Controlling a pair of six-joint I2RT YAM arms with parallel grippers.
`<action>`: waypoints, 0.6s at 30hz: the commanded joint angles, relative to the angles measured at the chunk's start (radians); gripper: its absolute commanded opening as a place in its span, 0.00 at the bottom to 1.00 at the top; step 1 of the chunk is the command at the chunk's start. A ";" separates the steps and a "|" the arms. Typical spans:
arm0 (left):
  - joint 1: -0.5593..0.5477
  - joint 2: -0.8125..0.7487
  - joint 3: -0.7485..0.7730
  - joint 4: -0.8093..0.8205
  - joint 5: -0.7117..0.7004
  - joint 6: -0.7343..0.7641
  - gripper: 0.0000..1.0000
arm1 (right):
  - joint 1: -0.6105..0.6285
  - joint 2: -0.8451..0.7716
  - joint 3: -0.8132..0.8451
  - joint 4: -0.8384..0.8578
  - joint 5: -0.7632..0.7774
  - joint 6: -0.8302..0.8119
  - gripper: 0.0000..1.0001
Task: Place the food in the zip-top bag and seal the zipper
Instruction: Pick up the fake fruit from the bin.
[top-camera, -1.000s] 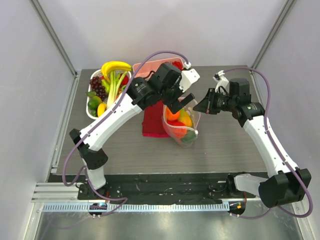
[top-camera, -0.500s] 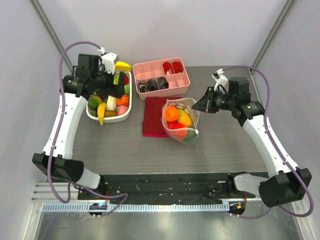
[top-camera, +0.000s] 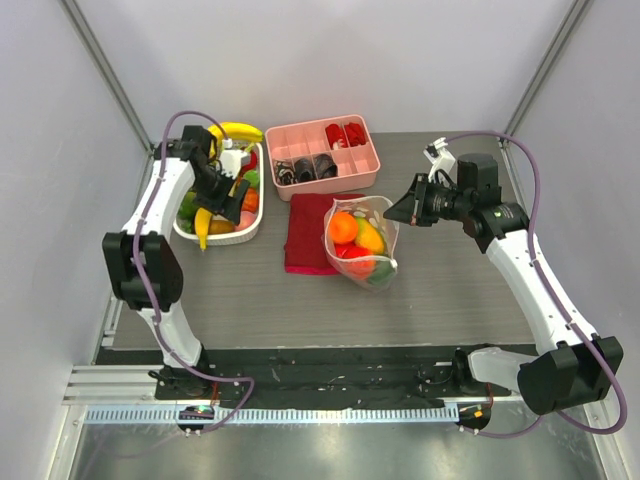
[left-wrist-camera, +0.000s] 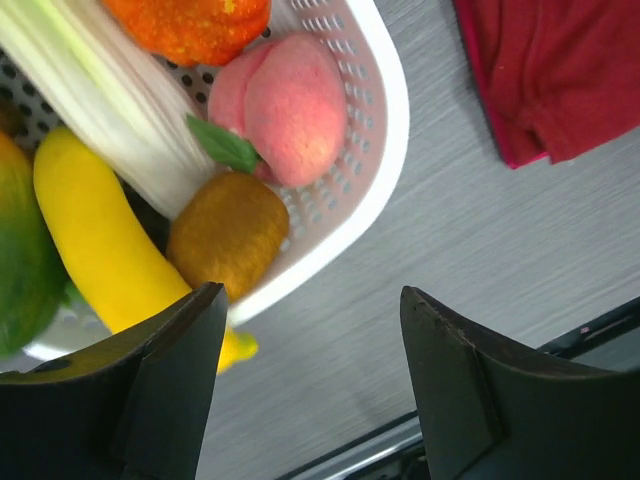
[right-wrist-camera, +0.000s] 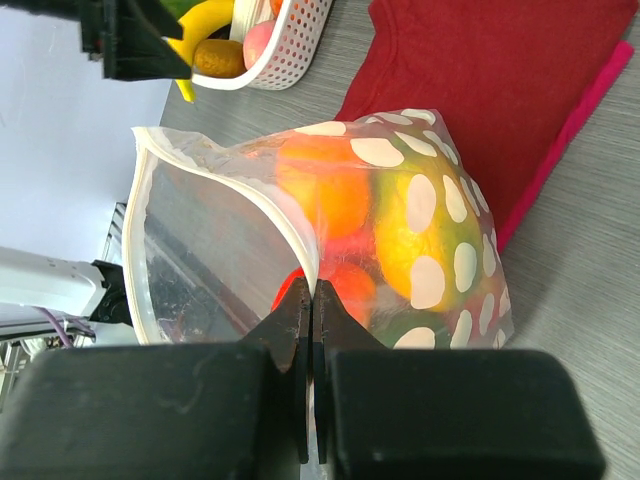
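The dotted transparent zip-top bag (top-camera: 386, 232) stands open on the table, partly on the red cloth. It holds an orange fruit (top-camera: 343, 227), a yellow one (top-camera: 370, 238), a red one (top-camera: 352, 256) and a green one. My right gripper (top-camera: 393, 212) is shut on the bag's zipper (right-wrist-camera: 283, 225) and holds that edge up, as the right wrist view (right-wrist-camera: 313, 290) shows. My left gripper (top-camera: 226, 197) is open and empty above the white basket's near right corner (left-wrist-camera: 312, 295). A peach (left-wrist-camera: 290, 105), a brown kiwi (left-wrist-camera: 228, 232) and a yellow fruit (left-wrist-camera: 95, 240) lie just below it.
The white basket (top-camera: 216, 238) with more toy fruits and a banana (top-camera: 235, 130) stands at the back left. A pink divided tray (top-camera: 320, 186) stands behind the dark red cloth (top-camera: 305, 245). The cloth also shows in the left wrist view (left-wrist-camera: 560, 70).
My left arm has swung from above the bag to the basket at the left and then lowered over its near right part. The right gripper and the bag have not moved.
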 joint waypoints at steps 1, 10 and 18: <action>0.001 0.103 0.130 -0.048 -0.006 0.121 0.74 | 0.004 -0.018 0.001 0.050 0.001 -0.014 0.01; 0.002 0.263 0.249 -0.114 -0.073 0.196 0.71 | 0.004 -0.025 -0.002 0.043 0.007 -0.031 0.01; 0.002 0.313 0.227 -0.148 -0.102 0.194 0.72 | 0.006 -0.020 0.000 0.043 0.003 -0.030 0.01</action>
